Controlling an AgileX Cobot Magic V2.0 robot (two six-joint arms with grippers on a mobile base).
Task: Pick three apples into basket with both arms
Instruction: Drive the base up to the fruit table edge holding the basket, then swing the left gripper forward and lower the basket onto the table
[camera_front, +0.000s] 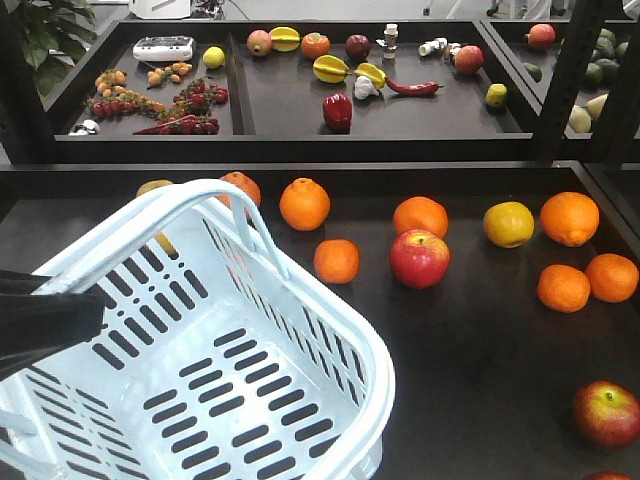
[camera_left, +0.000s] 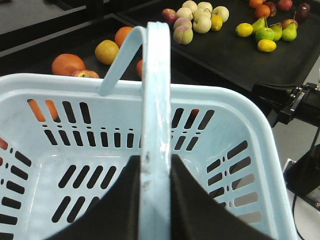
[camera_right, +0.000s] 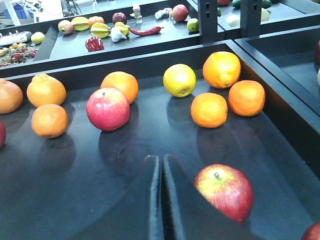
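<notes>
The pale blue basket (camera_front: 300, 330) fills the lower left of the front view and is empty. My left gripper (camera_left: 155, 161) is shut on its loop handle (camera_left: 155, 100); the black arm (camera_front: 45, 322) shows at the left edge. One red apple (camera_front: 419, 258) lies mid-shelf among oranges. A second apple (camera_front: 606, 413) lies at the right front, and a third (camera_front: 608, 476) peeks in at the bottom edge. My right gripper (camera_right: 161, 160) is shut and empty, low over the shelf. The near apple (camera_right: 225, 192) sits just right of its fingers, and the mid-shelf apple (camera_right: 107, 108) lies farther ahead.
Several oranges (camera_front: 569, 218) and a yellow fruit (camera_front: 508, 223) are scattered over the black shelf around the apples. The shelf's raised wall (camera_right: 280, 85) runs along the right. The upper tray (camera_front: 380, 110) holds a red pepper and other produce. A black post (camera_front: 570, 70) stands at the right.
</notes>
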